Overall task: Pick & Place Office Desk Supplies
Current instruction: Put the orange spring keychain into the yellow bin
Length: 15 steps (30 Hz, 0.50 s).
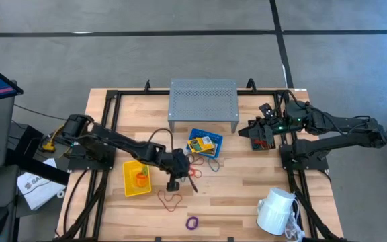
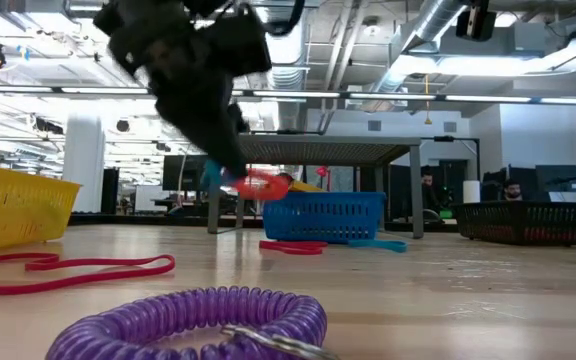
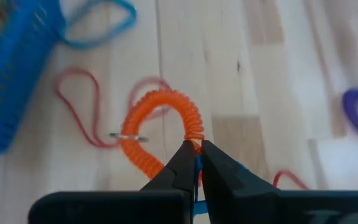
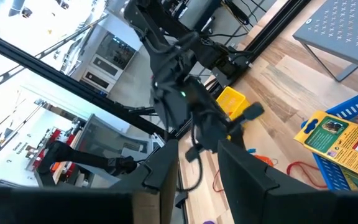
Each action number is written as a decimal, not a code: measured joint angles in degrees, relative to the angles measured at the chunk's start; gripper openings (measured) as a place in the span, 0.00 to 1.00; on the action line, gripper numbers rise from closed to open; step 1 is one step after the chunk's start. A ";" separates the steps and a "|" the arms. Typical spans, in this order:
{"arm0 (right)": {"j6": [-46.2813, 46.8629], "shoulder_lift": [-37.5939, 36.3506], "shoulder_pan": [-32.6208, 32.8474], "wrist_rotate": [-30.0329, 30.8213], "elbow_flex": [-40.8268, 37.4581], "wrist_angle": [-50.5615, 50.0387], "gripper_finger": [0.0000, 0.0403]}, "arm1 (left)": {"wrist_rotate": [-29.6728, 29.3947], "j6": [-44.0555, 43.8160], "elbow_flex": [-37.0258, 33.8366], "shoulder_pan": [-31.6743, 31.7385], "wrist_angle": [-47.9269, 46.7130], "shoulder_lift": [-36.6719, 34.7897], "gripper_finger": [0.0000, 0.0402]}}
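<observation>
The left pincer is closed tight on an orange coiled plastic loop, gripping one side of the coil while the rest of the ring, with a small metal ring on it, hangs out in front of the fingertips above the pale wooden tabletop. Seen from above, this pincer sits just beside the small yellow plastic bin, on the side away from the left arm's base. From table height the orange loop is clear of the wood, raised in front of the blue mesh basket.

Under the held loop, thin red rubber bands lie flat on the tabletop. Another red band lies just beside the yellow bin, toward the tabletop's near edge, and a purple coiled loop lies farther out the same way. The blue basket, carrying a yellow printed packet, stands beyond the yellow bin, near the grey perforated metal riser.

The right pincer waits well away from the yellow bin, past the riser's far end, over a black mesh bin. Its fingers stand partly apart with nothing between them. A white mug lies near the tabletop's corner, across from the yellow bin.
</observation>
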 joint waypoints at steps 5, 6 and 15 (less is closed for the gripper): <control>0.13 0.01 1.04 0.00 0.00 1.09 0.28 | 0.88 -1.26 0.00 -0.35 -2.38 5.53 0.01; 0.13 0.00 1.36 0.00 0.00 1.28 0.28 | 1.22 -1.49 -0.01 -0.39 -2.52 6.73 0.01; 1.19 0.00 4.60 0.00 0.00 1.34 0.28 | 1.52 -4.52 0.03 -0.54 -1.51 8.11 0.04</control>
